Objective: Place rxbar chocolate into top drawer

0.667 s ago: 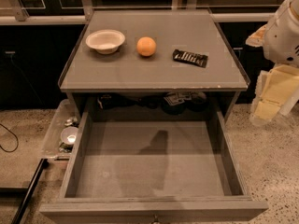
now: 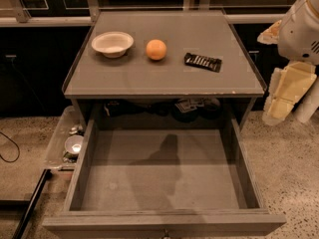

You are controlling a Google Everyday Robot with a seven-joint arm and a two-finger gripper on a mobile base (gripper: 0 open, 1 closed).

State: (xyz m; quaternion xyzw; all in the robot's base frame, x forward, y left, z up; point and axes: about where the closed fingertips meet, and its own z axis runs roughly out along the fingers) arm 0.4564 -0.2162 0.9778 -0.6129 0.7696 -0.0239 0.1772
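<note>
The rxbar chocolate (image 2: 203, 61), a flat black-wrapped bar with pale lettering, lies on the right part of the grey cabinet top (image 2: 164, 78), to the right of the orange. The top drawer (image 2: 164, 176) is pulled out wide below it, and its flat grey bottom holds nothing. My gripper (image 2: 282, 97), cream-coloured, hangs from the white arm (image 2: 301, 26) at the right edge of the view. It is beside the cabinet's right side, apart from the bar and off the cabinet top, and holds nothing that I can see.
A white bowl (image 2: 112, 43) and an orange (image 2: 156, 49) stand on the cabinet top left of the bar. A clear bin (image 2: 67, 141) with small items sits on the speckled floor left of the drawer. Dark clutter shows inside the cabinet behind the drawer.
</note>
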